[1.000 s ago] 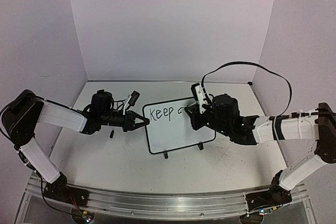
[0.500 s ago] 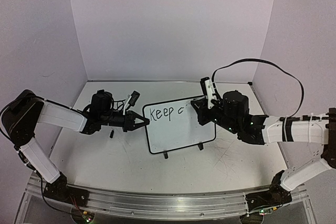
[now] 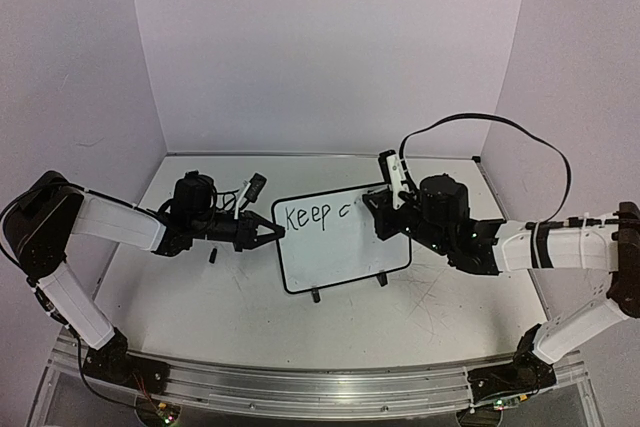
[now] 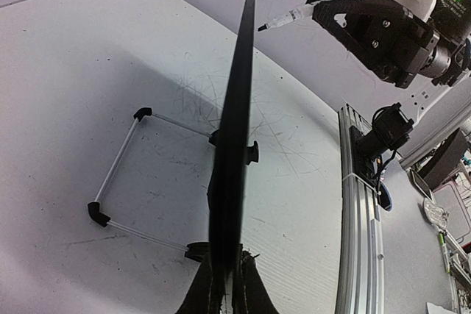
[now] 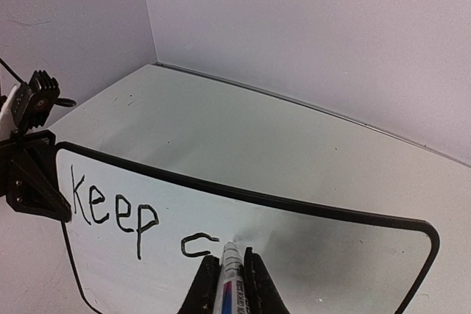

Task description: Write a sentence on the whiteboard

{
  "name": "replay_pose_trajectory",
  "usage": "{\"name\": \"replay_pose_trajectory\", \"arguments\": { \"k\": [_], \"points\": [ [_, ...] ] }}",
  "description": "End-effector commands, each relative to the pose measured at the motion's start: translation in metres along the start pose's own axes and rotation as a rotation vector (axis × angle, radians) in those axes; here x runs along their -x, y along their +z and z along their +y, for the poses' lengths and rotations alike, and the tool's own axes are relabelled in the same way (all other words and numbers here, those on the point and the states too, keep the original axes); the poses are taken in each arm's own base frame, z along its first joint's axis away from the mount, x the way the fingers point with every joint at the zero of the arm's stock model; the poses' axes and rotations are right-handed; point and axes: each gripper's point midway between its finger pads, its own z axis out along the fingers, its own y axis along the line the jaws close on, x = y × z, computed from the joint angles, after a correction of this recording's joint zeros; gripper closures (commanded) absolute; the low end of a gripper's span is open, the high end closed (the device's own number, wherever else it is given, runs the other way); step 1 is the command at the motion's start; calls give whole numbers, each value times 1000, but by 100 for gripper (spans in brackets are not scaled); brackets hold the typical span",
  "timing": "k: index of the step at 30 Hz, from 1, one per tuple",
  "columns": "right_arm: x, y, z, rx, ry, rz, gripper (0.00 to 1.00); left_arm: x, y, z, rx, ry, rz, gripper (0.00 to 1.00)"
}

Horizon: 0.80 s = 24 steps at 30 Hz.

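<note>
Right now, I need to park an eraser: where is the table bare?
Bare: table between whiteboard and near rail, also along the back wall. Crowded: left pincer on its left edge, right pincer with marker at its right.

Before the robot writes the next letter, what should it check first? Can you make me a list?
1. The left gripper squeezes the whiteboard by its edge: ok.
2. The right gripper is shut on the marker: ok.
3. The marker tip sits just right of the "c": ok.
4. The tip touches the whiteboard: cannot tell.
5. The whiteboard stands upright: ok.
6. The sentence is finished: not ok, only "Keep c" is written.
</note>
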Motion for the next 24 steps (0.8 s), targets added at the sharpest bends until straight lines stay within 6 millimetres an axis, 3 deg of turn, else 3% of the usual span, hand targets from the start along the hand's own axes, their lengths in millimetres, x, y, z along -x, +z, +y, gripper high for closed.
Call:
{"name": "replay_pose_trajectory", "arguments": {
  "k": [1, 17, 24],
  "points": [
    [32, 3, 2, 0, 11, -89, 100, 12, 2, 11, 63, 49, -21, 100],
    [35, 10, -1, -29, 12, -95, 100, 10, 2, 12, 62, 48, -16, 100],
    [21, 10, -5, -47, 14, -57, 100, 11, 2, 11, 62, 50, -18, 100]
  ]
}}
